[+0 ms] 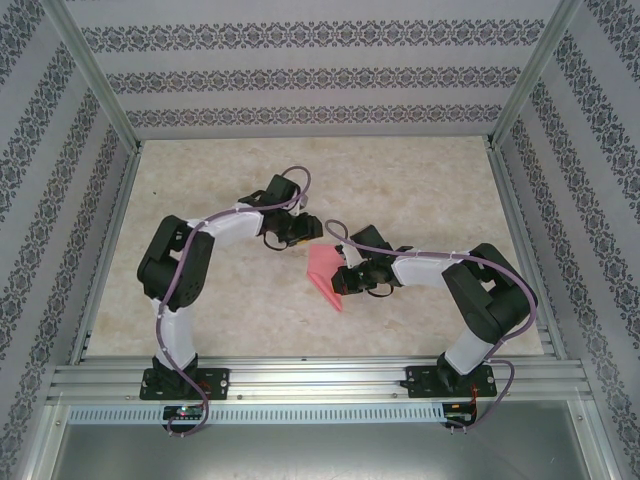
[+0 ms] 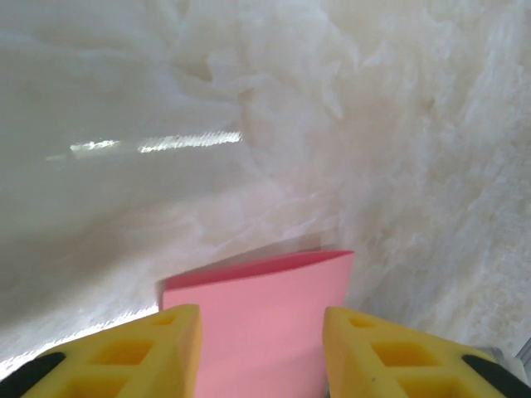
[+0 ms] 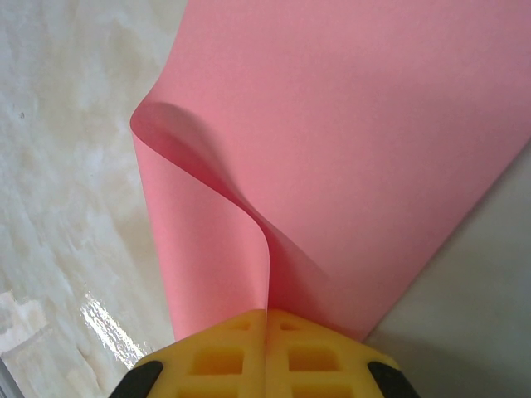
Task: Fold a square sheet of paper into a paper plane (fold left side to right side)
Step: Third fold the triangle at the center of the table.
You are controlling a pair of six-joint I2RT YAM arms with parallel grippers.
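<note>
The square sheet of paper (image 1: 322,270) is salmon-red and lies doubled over on itself in the middle of the table. My right gripper (image 3: 267,315) is shut on the paper (image 3: 348,124), pinching two layers together where the sheet curls over in a soft loop. My left gripper (image 2: 261,319) stands open just above the paper (image 2: 261,332), its yellow fingers (image 2: 158,348) apart on either side of the folded end. From above, the left gripper (image 1: 296,236) sits at the sheet's far end and the right gripper (image 1: 346,281) at its right edge. The paper plane is out of view.
The table (image 1: 420,190) is a pale marbled surface, closed in by patterned walls (image 1: 300,80) and aluminium posts. A metal rail (image 1: 320,378) carrying both arm bases runs along the near edge. Bare table lies left, right and behind the paper.
</note>
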